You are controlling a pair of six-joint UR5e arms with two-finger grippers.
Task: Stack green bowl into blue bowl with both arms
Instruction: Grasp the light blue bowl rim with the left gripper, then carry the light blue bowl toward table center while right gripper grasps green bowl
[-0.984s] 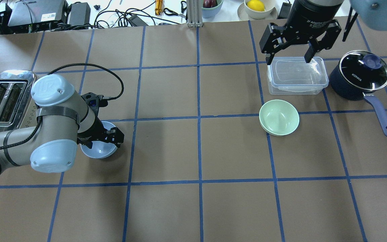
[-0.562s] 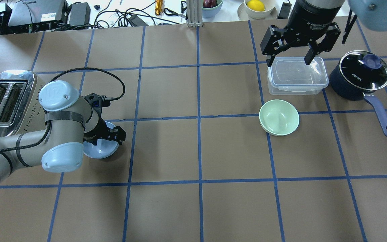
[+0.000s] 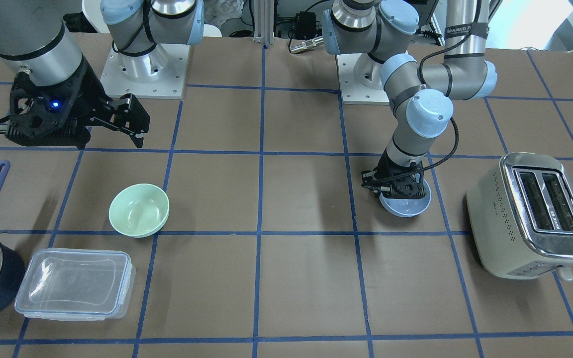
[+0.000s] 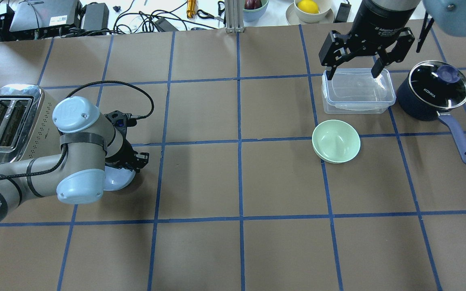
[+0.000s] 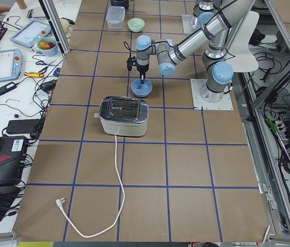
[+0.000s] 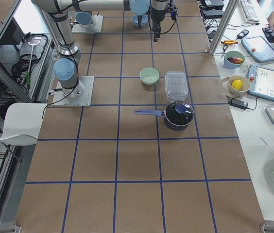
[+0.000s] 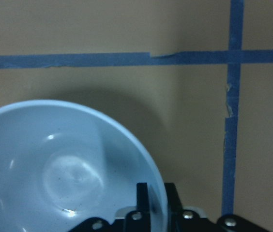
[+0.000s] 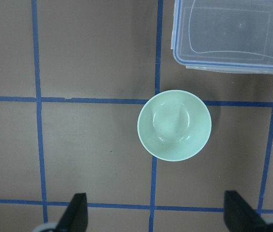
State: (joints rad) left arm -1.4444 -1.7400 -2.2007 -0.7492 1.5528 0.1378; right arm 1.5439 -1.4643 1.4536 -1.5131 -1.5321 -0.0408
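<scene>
We grip the blue bowl point(image 3: 408, 206) by its rim with the left gripper point(image 3: 399, 193), at left; it is still on the table, so carrying has not begun. Our right gripper point(image 4: 353, 74) hangs open beyond the green bowl point(image 4: 336, 141), at right.

blue bowl point(image 4: 119, 180) partly under left arm point(image 4: 82, 151)

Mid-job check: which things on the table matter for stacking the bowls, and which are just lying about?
In the job:
green bowl, untouched
blue bowl, rim pinched by the left gripper
right gripper, open, holding nothing

Lying about:
toaster
clear lidded container
dark blue saucepan
</scene>
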